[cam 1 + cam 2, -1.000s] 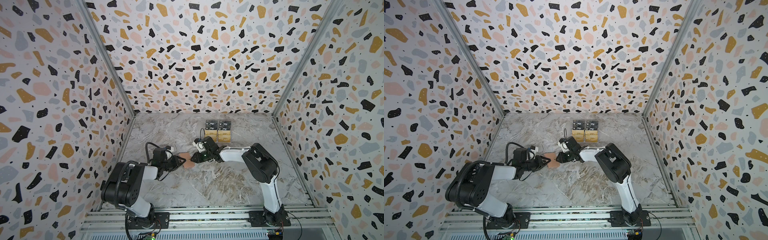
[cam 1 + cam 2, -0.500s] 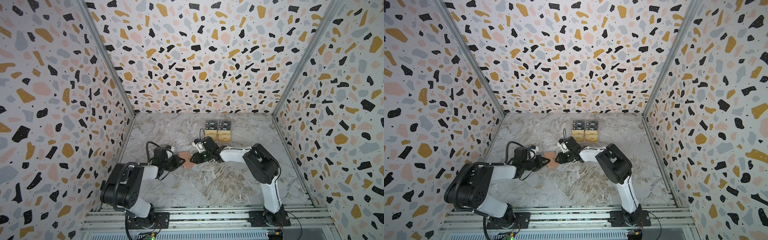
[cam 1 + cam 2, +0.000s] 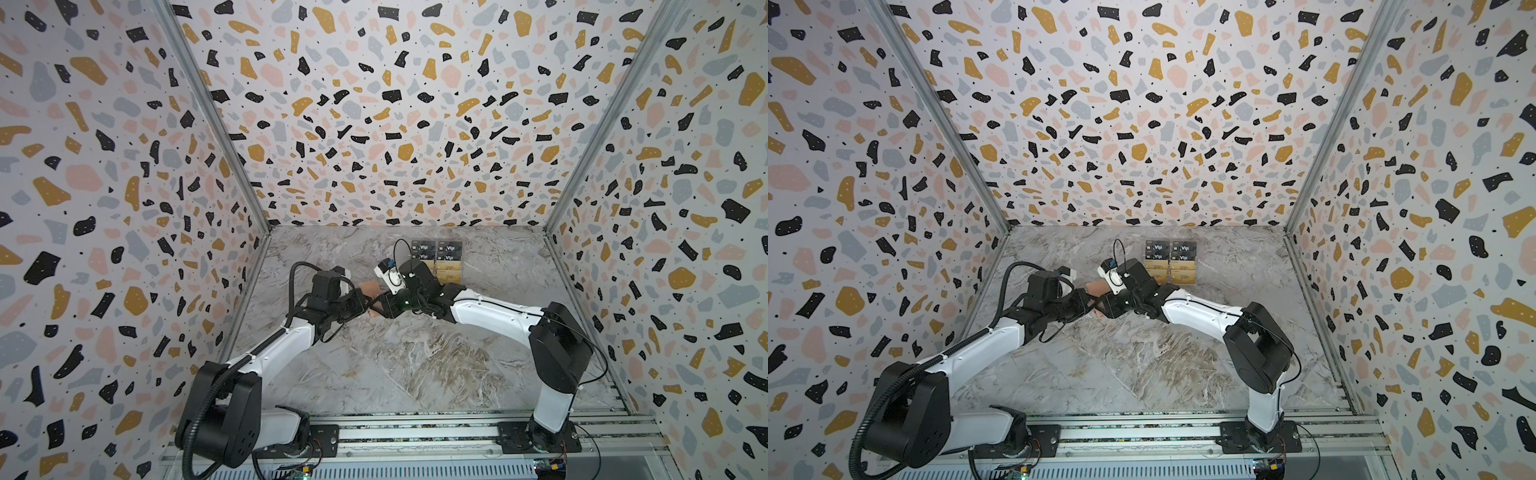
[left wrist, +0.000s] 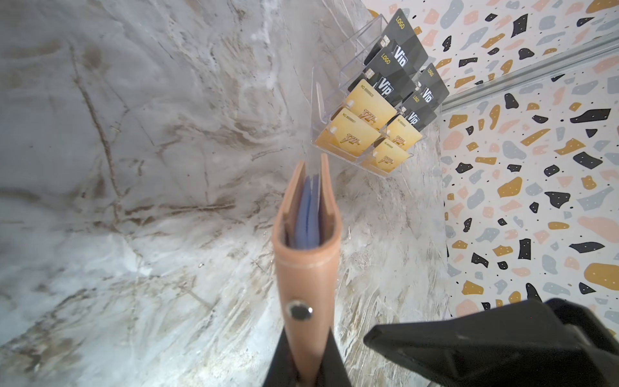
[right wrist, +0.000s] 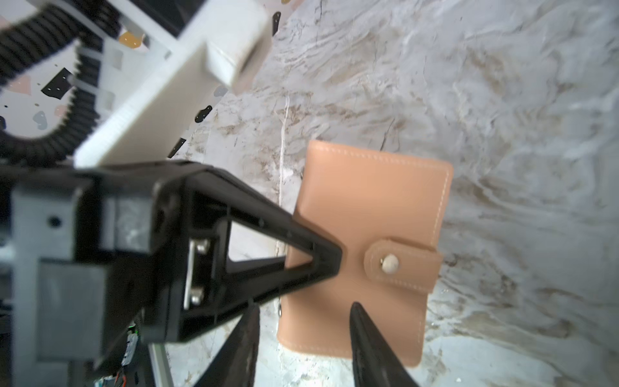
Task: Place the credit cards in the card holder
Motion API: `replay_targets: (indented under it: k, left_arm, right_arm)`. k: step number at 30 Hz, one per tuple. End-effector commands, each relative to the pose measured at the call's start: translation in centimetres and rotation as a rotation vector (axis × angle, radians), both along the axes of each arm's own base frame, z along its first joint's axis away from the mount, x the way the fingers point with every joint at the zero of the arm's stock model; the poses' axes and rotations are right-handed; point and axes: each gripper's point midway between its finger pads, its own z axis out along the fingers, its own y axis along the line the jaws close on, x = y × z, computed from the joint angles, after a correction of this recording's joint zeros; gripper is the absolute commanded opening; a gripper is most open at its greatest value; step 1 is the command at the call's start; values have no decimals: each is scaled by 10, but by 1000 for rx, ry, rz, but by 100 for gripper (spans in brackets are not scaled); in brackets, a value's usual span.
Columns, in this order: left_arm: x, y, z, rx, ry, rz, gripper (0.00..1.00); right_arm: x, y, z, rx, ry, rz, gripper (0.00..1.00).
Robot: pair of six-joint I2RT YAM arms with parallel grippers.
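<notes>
In both top views you get only slivers of the tan-pink leather card holder (image 3: 369,287) between the arms. The right gripper (image 5: 304,306) has its fingers (image 5: 368,341) cut off by the wrist picture's edge.

Both arms pair white link shells with bulky black joint housings. A ribbed black conduit (image 3: 292,282) loops along the left arm (image 3: 274,345). The right arm (image 3: 494,314) carries a white wrist camera block (image 3: 389,276) with a blue plug (image 3: 388,262). The left arm's fingers (image 5: 284,231) are black open triangular frames fastened with silver screws (image 5: 201,248).

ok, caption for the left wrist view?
Left gripper pinching the tan card holder edge-on, blue sleeves showing, clear rack of black and gold cards beyond.
</notes>
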Motion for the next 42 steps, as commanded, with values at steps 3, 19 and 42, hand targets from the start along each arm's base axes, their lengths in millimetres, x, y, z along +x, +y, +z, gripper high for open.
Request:
replay_targets:
  k: [3,19,42]
  left_arm:
    - [-5,-11,21,10,-10,-30,0]
    - [-11,-28,42,-28,-62,-97,0]
    - [1,-24,36,46,-70,-82,0]
  right_arm:
    - [4,-3,2,-105,-88,-6,46]
    - [15,2,-29,-226,-112,-50,40]
    - [1,1,-49,-321,-46,-22,36]
